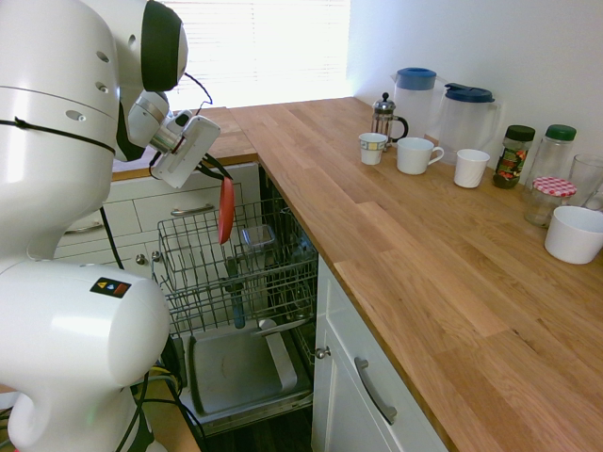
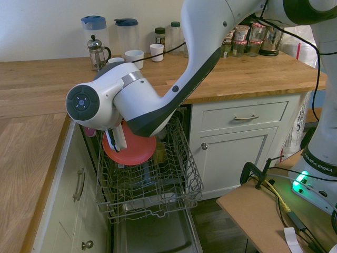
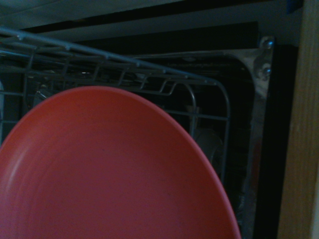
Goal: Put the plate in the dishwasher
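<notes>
Above the pulled-out rack [image 2: 196, 184] of the dishwasher [image 1: 247, 372], beside the near edge of the wooden surface [image 1: 415, 235], the claw [image 1: 224, 177] is closed on the rim of the red plate [image 1: 226, 212], which hangs almost upright. Being plastic, it is probably light, stiff and hard to break, though slick; a firm pinch at the rim suits it.

Wooden countertop [image 1: 405, 282]: beside the jaws
Pitchers [image 1: 464, 122], coffee press [image 1: 382, 122]: well apart from the jaws
Cups [image 1: 414, 156], jars [image 1: 513, 157]: likewise well apart
</notes>
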{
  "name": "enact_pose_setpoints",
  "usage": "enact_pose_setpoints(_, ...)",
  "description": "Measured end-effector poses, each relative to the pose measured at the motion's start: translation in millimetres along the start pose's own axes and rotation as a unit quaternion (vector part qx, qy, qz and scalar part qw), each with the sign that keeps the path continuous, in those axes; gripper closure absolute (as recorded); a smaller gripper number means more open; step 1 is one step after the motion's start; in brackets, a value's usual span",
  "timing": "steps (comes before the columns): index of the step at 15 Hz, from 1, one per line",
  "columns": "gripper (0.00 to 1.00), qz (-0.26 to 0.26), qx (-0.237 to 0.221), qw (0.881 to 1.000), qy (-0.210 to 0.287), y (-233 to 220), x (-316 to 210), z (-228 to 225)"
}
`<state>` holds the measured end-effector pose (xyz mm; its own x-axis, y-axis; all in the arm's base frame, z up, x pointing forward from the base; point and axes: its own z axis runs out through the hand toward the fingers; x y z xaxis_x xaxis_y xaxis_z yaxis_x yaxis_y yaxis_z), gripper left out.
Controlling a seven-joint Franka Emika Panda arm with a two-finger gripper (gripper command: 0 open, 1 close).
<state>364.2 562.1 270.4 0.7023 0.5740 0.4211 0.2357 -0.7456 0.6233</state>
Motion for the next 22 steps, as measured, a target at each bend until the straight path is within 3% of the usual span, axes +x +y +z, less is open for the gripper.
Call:
enact_pose_setpoints(6,1.0,0.004,0.004,1.0,-0.008,-6.1,-5.4,6.4)
enact_pose_setpoints(14,1.0,0.012,-0.033,0.999,0.012,-29.1,-25.5,-18.8)
enact_pose_setpoints(22,1.0,0.041,-0.065,0.997,0.024,-59.8,-35.7,3.0)
